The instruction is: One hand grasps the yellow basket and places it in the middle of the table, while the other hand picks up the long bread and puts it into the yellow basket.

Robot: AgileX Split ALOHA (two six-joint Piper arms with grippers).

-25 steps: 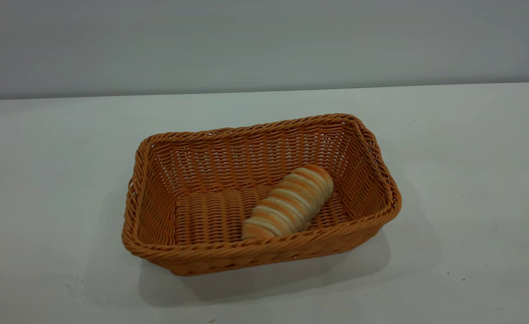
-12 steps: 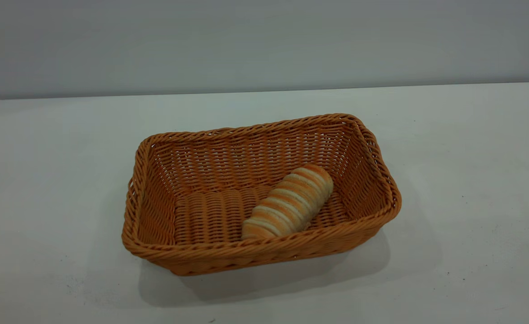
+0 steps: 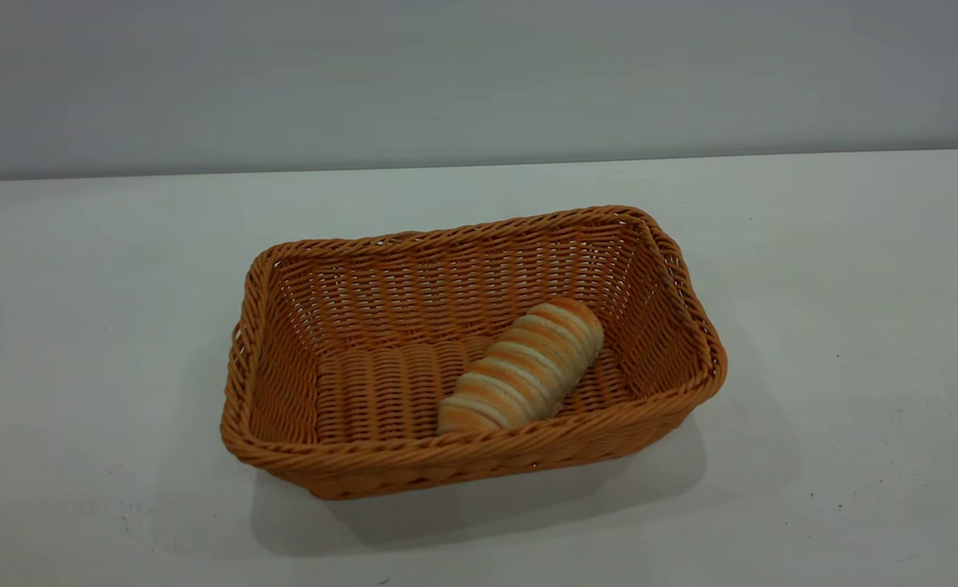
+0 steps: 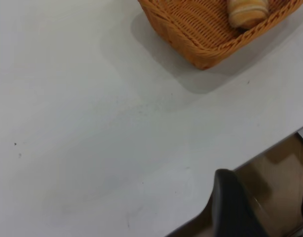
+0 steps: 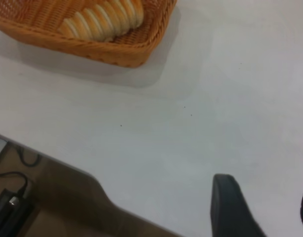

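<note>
The yellow basket (image 3: 462, 447) stands in the middle of the table (image 3: 837, 269). Inside it lies the long bread (image 3: 523, 367), slanted across the right half of the floor. No arm shows in the exterior view. In the left wrist view my left gripper (image 4: 268, 207) hangs open over the table's near edge, well away from the basket (image 4: 200, 42) and the bread (image 4: 247, 12). My right gripper (image 5: 268, 210) is open above bare table, also far from the basket (image 5: 109, 53) and the bread (image 5: 104, 19). Neither gripper holds anything.
A plain grey wall (image 3: 479, 73) runs behind the table. The table's edge (image 4: 270, 150) shows in the left wrist view, with brown floor beyond it. In the right wrist view a black cable and plug (image 5: 8, 205) lie below the table's edge.
</note>
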